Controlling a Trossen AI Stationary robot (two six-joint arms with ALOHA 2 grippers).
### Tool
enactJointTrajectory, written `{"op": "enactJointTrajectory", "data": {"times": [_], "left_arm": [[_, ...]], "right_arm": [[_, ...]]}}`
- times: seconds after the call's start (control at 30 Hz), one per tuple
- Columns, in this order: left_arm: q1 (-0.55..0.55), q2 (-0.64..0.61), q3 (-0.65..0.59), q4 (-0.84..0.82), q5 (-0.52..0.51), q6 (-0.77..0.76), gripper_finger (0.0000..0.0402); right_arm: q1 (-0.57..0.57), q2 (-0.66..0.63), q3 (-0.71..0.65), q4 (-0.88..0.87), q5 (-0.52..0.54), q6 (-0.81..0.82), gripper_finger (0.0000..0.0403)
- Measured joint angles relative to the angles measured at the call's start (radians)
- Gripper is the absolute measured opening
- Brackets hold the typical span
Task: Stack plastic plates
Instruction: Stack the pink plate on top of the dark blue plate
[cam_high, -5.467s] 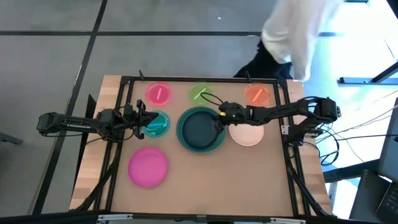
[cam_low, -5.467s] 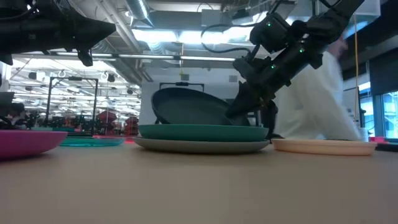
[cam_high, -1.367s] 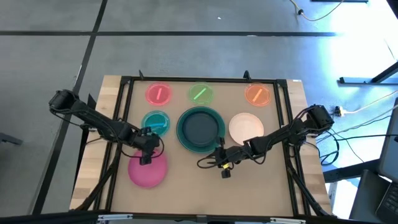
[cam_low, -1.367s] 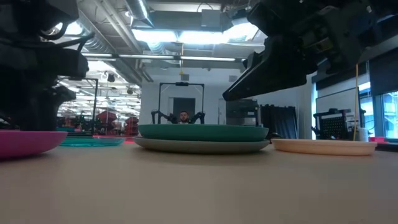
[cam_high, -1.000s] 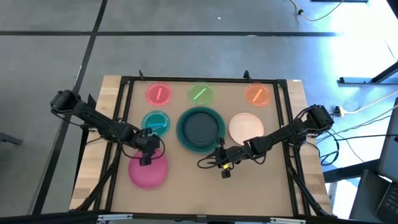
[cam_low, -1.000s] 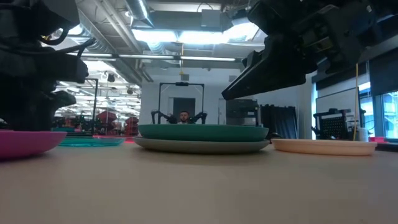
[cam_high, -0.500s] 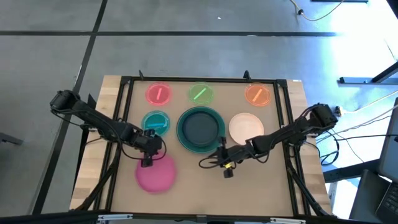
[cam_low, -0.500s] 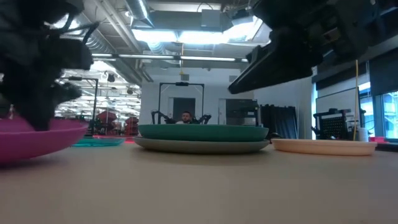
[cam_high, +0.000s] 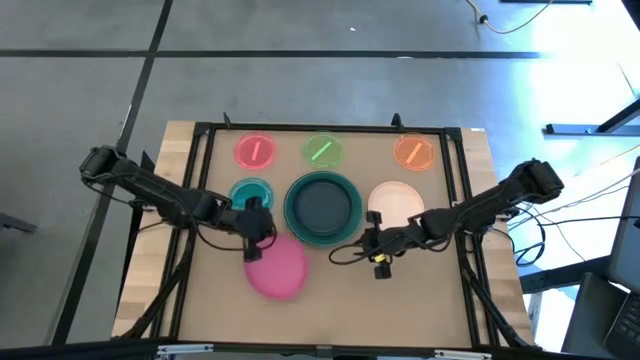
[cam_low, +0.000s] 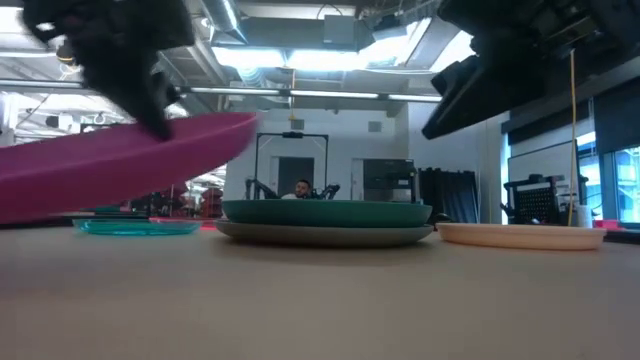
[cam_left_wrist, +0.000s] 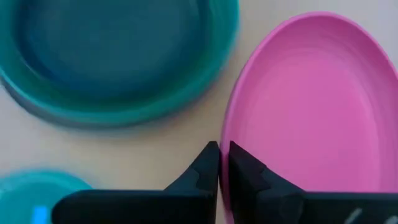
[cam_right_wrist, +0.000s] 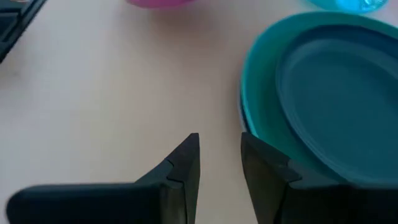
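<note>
My left gripper is shut on the medium pink plate, which it carries in the air just near-left of the stack. That stack is a dark plate on a large teal plate on a grey one. In the low view the pink plate hangs tilted above the table. My right gripper is open over bare table beside the stack's near-right rim, touching nothing. The cream plate lies flat to the right of the stack. The small teal plate lies to its left. My left gripper pinches the pink plate's rim between its two fingers, one finger outside the plate and one over its inside. It comes from above, at the plate's far-left edge. The plate is lifted clear of the table and tilted.
Three small translucent plates stand in a row along the far edge: red, green and orange. A black frame borders the table. Bare tabletop lies toward the near edge.
My left gripper has lifted the pink plate off the table and carried it right, toward the stack. The plate, which lay flat at the near left, now hangs clear and tilted. My right gripper has moved toward the table's near edge.
</note>
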Motion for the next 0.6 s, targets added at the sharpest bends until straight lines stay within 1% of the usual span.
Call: {"op": "enactJointTrajectory", "data": {"times": [0.13,0.2,0.33,0.5,0.6], "left_arm": [[0.043,0.0,0.005,0.107,-0.116,0.019,0.0014],[0.07,0.0,0.005,0.154,-0.157,0.022,0.0016],[0.135,0.0,0.005,0.235,-0.187,0.023,0.0016],[0.214,0.007,0.005,0.354,-0.225,0.023,0.0017],[0.253,0.025,0.005,0.395,-0.228,0.04,0.0017]], "right_arm": [[0.0,-0.029,0.0,-0.051,0.001,0.02,0.0106],[0.0,-0.037,0.0,-0.065,0.0,0.028,0.0106],[0.0,-0.046,0.0,-0.092,0.002,0.037,0.0106],[0.0,-0.046,0.0,-0.126,0.03,0.038,0.0106],[0.0,-0.045,0.0,-0.13,0.041,0.039,0.0106]]}}
